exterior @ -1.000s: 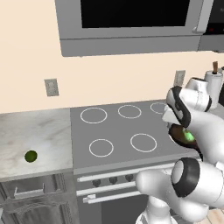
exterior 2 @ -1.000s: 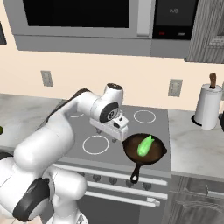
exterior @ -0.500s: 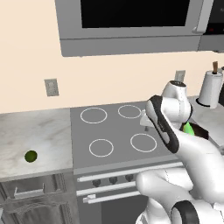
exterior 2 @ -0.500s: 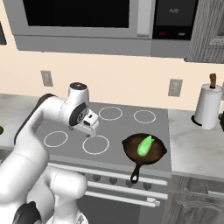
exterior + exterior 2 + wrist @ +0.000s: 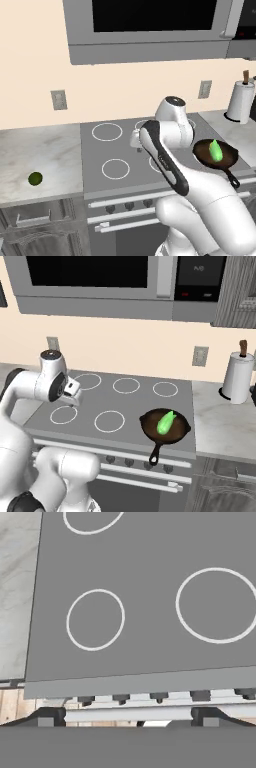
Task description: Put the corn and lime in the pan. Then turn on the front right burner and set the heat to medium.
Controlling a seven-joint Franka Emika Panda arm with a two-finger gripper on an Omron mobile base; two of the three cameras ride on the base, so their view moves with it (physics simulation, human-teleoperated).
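Two jaws are standing wide apart and gripping nothing, the gripper (image 5: 75, 400) hanging over the stove (image 5: 130, 401) at its left side, above the front left burner ring (image 5: 63, 414). Well right of that ring, the corn (image 5: 165, 422) is lying in the pan (image 5: 165, 426). Left of the stove, the lime (image 5: 35, 178) is sitting on the bench (image 5: 35, 155).

We see a grey stove (image 5: 107, 150) against a cream wall (image 5: 30, 60); microwave (image 5: 150, 25) at twelve o'clock, marble counter (image 5: 35, 155) at nine, paper towel roll (image 5: 237, 378) at three.
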